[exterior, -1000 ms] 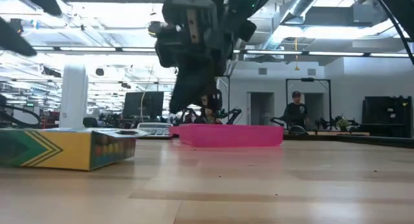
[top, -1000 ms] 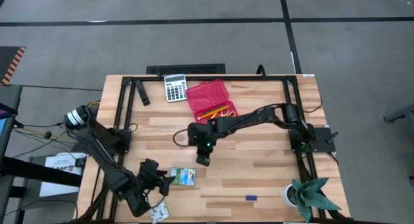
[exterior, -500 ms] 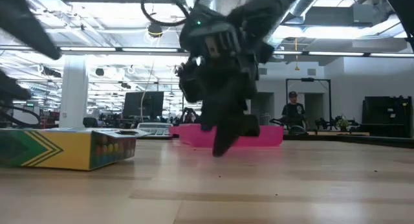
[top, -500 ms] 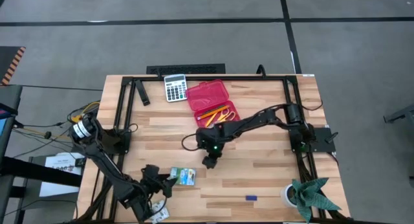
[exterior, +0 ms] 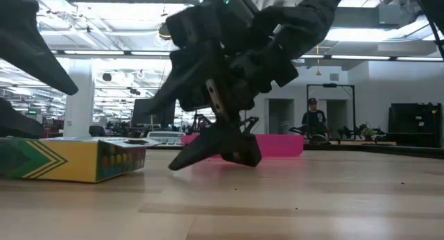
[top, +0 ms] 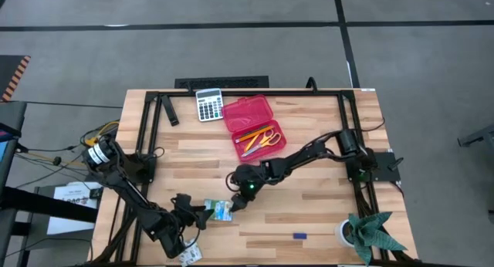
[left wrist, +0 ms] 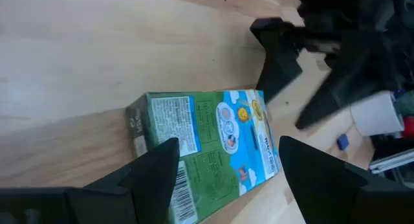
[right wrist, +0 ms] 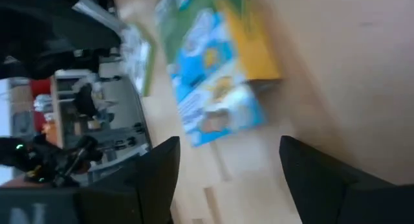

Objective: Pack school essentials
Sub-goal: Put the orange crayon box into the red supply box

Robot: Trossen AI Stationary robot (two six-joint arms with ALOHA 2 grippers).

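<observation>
A green-and-white printed packet point(top: 220, 211) lies flat on the table near the front left. It also shows in the left wrist view point(left wrist: 207, 146), the right wrist view point(right wrist: 213, 75) and the low view point(exterior: 69, 159). My left gripper point(top: 196, 215) is open just left of it, with a finger on either side of its near end point(left wrist: 226, 175); I cannot tell whether they touch. My right gripper point(top: 234, 203) is open and tipped down just right of the packet, low over the table point(exterior: 211, 155). Yellow-handled scissors point(top: 269, 138) and pencils point(top: 248, 136) lie in the open red case point(top: 253, 124).
A grey calculator point(top: 208, 105) lies at the far edge beside the red case. A small blue piece point(top: 299, 236) lies near the front edge. A second packet point(top: 189, 254) lies at the front left. A white cup with a green plant point(top: 369, 232) stands at the front right corner.
My right gripper has swung from beside the red case toward the near left, has come down low over the table and tipped toward the packet. My left gripper has edged toward the packet. The packet has stayed in place.
</observation>
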